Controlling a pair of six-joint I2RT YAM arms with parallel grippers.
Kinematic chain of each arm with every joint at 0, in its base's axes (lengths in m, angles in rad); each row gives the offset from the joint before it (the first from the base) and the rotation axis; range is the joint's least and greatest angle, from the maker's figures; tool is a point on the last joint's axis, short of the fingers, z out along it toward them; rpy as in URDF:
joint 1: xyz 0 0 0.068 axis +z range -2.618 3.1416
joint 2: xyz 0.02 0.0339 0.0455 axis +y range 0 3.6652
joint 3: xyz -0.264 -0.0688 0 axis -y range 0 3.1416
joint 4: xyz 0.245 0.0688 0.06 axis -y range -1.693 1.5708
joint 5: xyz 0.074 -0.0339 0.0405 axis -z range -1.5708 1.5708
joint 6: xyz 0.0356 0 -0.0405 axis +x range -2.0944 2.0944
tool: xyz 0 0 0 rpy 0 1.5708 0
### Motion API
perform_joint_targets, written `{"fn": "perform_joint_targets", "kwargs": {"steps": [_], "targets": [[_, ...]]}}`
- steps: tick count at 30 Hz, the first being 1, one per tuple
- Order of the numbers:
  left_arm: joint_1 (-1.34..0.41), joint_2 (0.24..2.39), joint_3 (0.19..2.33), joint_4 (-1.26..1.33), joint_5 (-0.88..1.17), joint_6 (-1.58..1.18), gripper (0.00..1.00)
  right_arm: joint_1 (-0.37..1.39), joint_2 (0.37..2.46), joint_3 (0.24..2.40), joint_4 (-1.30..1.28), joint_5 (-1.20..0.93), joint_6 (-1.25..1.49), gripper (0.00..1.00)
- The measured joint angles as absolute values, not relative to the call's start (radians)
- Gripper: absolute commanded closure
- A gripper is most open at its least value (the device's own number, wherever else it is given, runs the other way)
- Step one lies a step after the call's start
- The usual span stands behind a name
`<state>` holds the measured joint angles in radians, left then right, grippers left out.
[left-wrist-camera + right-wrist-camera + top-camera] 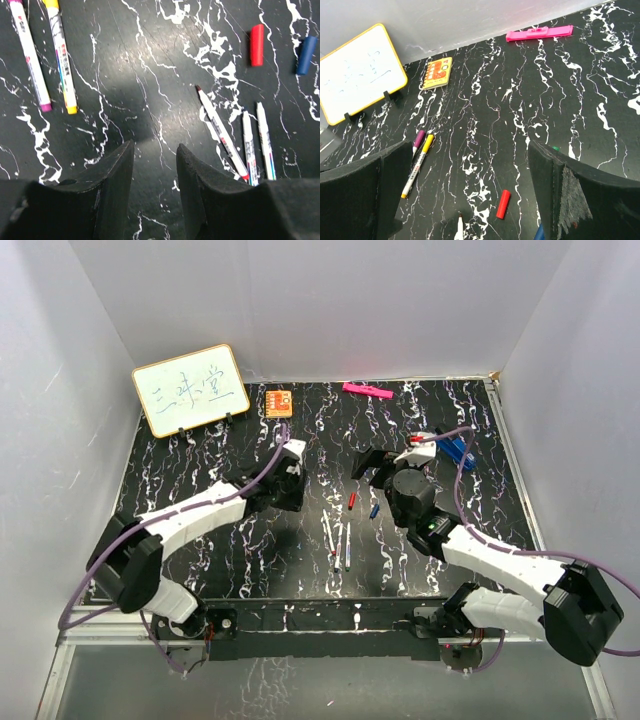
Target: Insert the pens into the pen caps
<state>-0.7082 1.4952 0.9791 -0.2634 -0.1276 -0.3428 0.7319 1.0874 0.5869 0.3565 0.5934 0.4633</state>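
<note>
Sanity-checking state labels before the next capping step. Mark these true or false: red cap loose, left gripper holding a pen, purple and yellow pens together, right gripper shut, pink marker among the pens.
1. The red cap lies loose on the table, on no pen. True.
2. The left gripper holds a pen. False: its fingers stand apart with nothing between them.
3. The purple-ended pen and the yellow-ended pen lie side by side. True.
4. The right gripper is shut. False: it is wide open and empty.
5. The pink marker lies among the pens. False: it lies apart, far back by the wall.
</note>
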Motion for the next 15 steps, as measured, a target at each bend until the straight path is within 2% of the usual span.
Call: {"fn": "perform_joint_targets", "kwargs": {"steps": [7, 15], "targets": [[-0.718, 1.399, 0.929, -0.262, -0.118, -0.411, 0.62, 0.732, 1.083, 0.586, 0.319, 0.613, 0.519, 0.02], [-0.756, 1.489, 0.925, -0.205, -0.095, -0.451, 0.62, 0.732, 1.099, 0.586, 0.300, 0.611, 0.547, 0.02]]}}
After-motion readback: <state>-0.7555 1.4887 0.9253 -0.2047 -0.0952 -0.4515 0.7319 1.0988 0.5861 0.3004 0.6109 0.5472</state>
